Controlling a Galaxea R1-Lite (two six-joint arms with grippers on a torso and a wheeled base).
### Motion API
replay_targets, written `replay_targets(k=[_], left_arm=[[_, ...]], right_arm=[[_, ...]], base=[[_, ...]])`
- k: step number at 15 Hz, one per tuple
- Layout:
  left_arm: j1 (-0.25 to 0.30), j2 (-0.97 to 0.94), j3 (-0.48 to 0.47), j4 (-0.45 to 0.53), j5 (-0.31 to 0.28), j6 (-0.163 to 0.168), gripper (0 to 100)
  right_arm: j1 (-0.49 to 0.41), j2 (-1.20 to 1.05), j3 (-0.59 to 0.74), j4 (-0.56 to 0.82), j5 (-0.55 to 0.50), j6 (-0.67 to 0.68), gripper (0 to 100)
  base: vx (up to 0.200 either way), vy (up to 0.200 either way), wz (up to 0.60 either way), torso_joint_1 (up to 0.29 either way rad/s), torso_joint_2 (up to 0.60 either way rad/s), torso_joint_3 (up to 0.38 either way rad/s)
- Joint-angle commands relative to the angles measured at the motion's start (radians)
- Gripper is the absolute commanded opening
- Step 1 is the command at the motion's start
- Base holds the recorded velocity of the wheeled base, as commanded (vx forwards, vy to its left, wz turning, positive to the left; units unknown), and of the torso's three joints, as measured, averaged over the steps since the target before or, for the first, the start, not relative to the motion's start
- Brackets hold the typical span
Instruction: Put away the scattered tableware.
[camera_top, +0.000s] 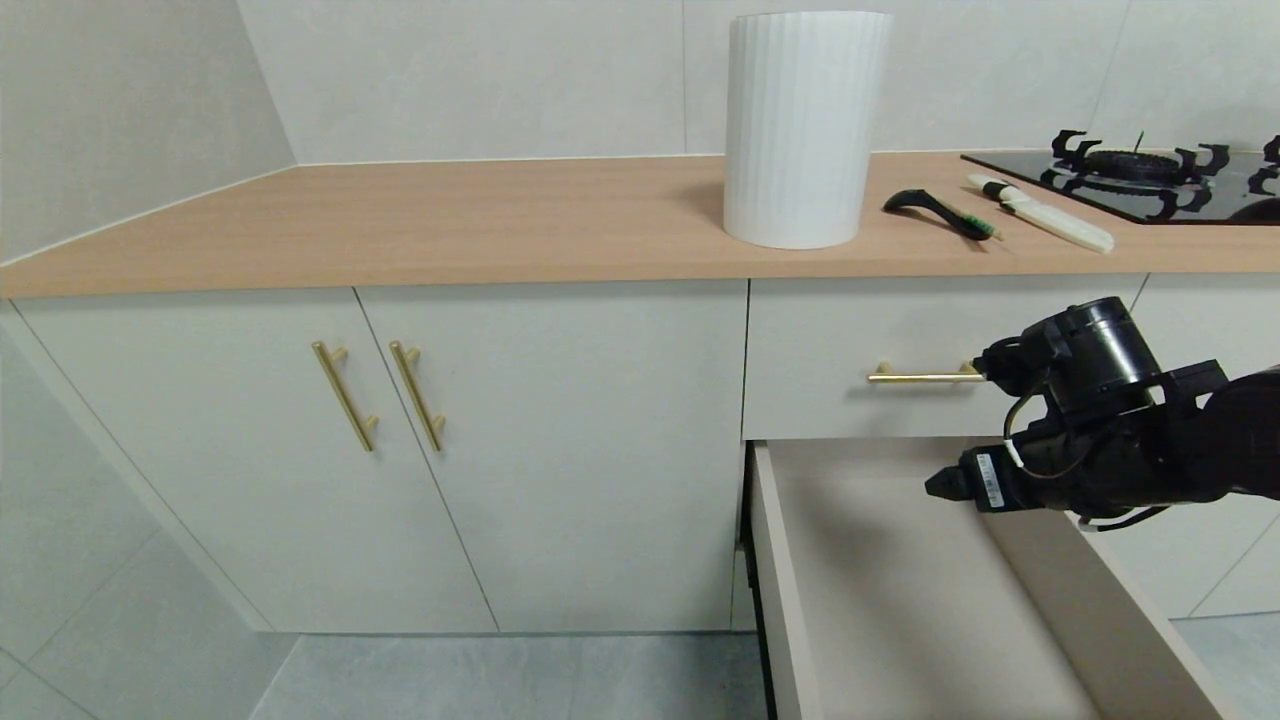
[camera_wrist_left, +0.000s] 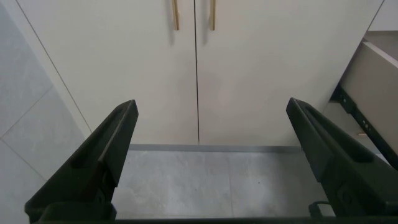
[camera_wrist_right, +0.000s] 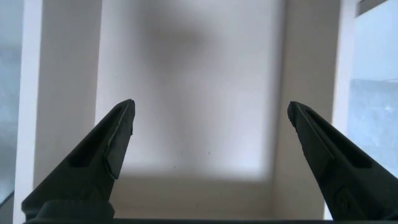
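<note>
Here, the wooden worktop (camera_top: 450, 215) runs above an open drawer (camera_top: 775, 560). A white ribbed canister (camera_top: 800, 130) stands on it. The right gripper (camera_wrist_right: 210, 107) hangs over the drawer, jaws spread wide. The left gripper (camera_wrist_left: 211, 104), jaws likewise apart, faces the cabinet doors (camera_wrist_left: 249, 74). A white knife (camera_top: 1045, 213) and a black peeler (camera_top: 935, 210) lie between canister and hob (camera_top: 1150, 180).

The pulled-out drawer (camera_top: 772, 560) is standing open below the surface (camera_top: 450, 215), its side walls bounding a wide bare floor. The right gripper (camera_wrist_right: 210, 107) is hanging over it with jaws spread apart. On the surface, a tall white ribbed container (camera_top: 806, 130) is blocking the way from the left toward the peeler (camera_top: 940, 212) and knife (camera_top: 1045, 215), which are lying close together, perhaps touching. The stove (camera_top: 1150, 185) is crowding them on the right.
</note>
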Motion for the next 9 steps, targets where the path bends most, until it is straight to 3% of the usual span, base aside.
replay_targets(k=[1,4,9], left_arm=[[0.0,0.0,0.0,0.0,0.001,0.0,100],[0.0,0.0,0.0,0.0,-0.001,0.0,100],[0.0,0.0,0.0,0.0,-0.001,0.0,100]], right_arm=[[0.0,-0.003,0.007,-0.002,-0.001,0.0,100],[0.0,-0.004,0.007,-0.002,-0.008,0.0,100],[0.0,-0.012,0.007,-0.002,-0.009,0.0,100]], base=[[0.0,0.0,0.0,0.027,-0.2,-0.173],[0.0,0.0,0.0,0.092,-0.25,-0.282],[0.0,0.0,0.0,0.137,-0.5,-0.303]])
